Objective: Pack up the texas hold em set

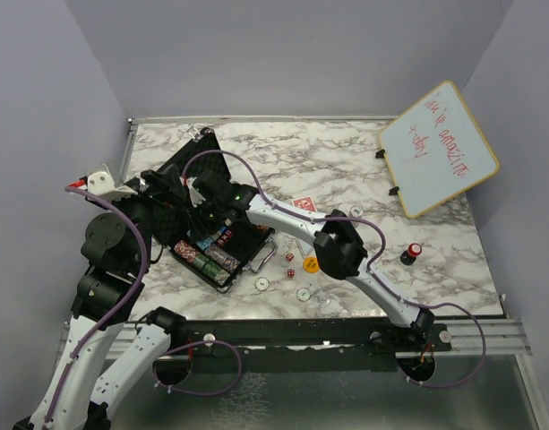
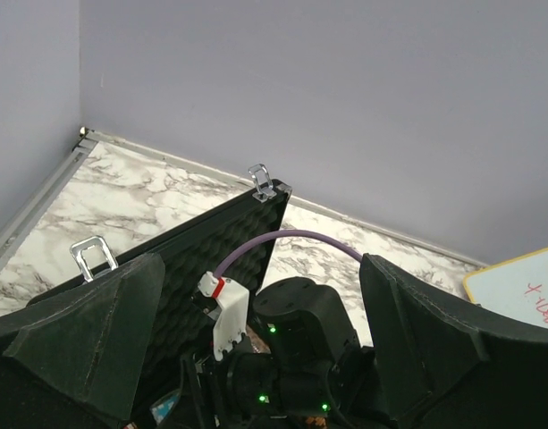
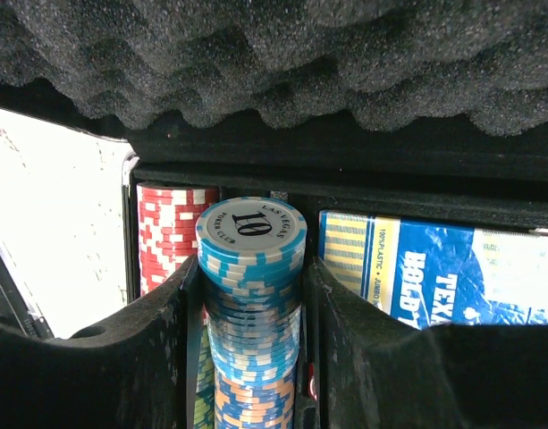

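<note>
Your right tool clamped a blue chip stack by its sides, seating it between red chips and a blue deck inside the open black case, left on the worktop. Your left tool gaped wide beside the raised lid, probably to steady it.

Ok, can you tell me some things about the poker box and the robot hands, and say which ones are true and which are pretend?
1. The right hand grips a blue chip stack. True.
2. The case is shut. False: its lid stands open, foam showing.
3. The blue card deck sits in the case. True.
4. The red dice are packed in the case. False: they lie on the table outside it.
5. The left hand holds a chip. False: it is open and empty.
</note>
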Controlling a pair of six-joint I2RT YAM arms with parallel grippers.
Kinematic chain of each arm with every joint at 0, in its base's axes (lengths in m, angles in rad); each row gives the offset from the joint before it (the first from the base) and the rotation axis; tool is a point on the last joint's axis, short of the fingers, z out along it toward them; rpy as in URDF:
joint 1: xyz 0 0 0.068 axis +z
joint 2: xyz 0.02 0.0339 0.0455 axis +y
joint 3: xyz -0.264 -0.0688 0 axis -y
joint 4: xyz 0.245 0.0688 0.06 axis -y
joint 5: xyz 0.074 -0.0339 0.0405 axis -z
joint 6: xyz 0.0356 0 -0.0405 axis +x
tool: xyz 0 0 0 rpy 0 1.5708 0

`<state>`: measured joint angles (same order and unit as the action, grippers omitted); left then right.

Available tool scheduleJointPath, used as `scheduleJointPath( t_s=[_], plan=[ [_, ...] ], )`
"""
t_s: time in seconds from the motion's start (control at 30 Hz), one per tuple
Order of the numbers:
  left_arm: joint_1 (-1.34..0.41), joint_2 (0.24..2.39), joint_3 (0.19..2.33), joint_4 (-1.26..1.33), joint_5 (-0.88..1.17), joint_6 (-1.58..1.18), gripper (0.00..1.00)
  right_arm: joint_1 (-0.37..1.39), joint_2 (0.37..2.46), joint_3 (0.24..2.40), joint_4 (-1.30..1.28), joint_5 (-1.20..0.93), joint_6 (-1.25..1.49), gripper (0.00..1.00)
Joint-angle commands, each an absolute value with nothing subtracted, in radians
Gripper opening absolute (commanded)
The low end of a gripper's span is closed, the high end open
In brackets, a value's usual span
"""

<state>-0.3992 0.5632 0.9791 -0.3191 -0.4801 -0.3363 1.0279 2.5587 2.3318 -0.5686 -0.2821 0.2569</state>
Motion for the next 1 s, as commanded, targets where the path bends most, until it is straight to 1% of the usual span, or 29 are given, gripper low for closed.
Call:
scheduleJointPath(
  t_s=[0.0, 0.13, 0.17, 0.23, 0.4, 0.5, 0.67, 0.77, 0.97],
  plan=[
    [-0.392, 0.567, 0.967, -0.291, -0.442, -0.341, 0.99, 1.035, 2.590, 2.353, -0.648, -0.323, 0.235, 0.41],
    [-0.391, 0.574, 0.968, -0.291, -0.434, -0.341, 0.99, 1.035, 2.550, 2.295, -0.590, -0.355, 0.245, 0.69],
    [-0.391, 0.576, 0.968, -0.290, -0.433, -0.341, 0.99, 1.035, 2.532, 2.270, -0.562, -0.361, 0.251, 0.73],
    [-0.390, 0.577, 0.968, -0.290, -0.433, -0.341, 0.99, 1.035, 2.502, 2.233, -0.520, -0.363, 0.266, 0.77],
    [-0.390, 0.584, 0.968, -0.290, -0.430, -0.341, 0.99, 1.035, 2.471, 2.238, -0.506, -0.291, 0.291, 0.77],
    [-0.390, 0.588, 0.968, -0.291, -0.430, -0.338, 0.99, 1.033, 2.412, 2.173, -0.452, -0.228, 0.312, 0.77],
    [-0.389, 0.583, 0.968, -0.293, -0.428, -0.334, 0.99, 1.024, 2.226, 1.918, -0.254, -0.106, 0.351, 0.76],
    [-0.389, 0.581, 0.968, -0.293, -0.425, -0.334, 0.99, 1.009, 2.096, 1.781, -0.167, 0.028, 0.371, 0.76],
    [-0.390, 0.585, 0.965, -0.292, -0.413, -0.334, 0.99, 0.959, 1.863, 1.536, -0.130, 0.297, 0.382, 0.76]
  ],
)
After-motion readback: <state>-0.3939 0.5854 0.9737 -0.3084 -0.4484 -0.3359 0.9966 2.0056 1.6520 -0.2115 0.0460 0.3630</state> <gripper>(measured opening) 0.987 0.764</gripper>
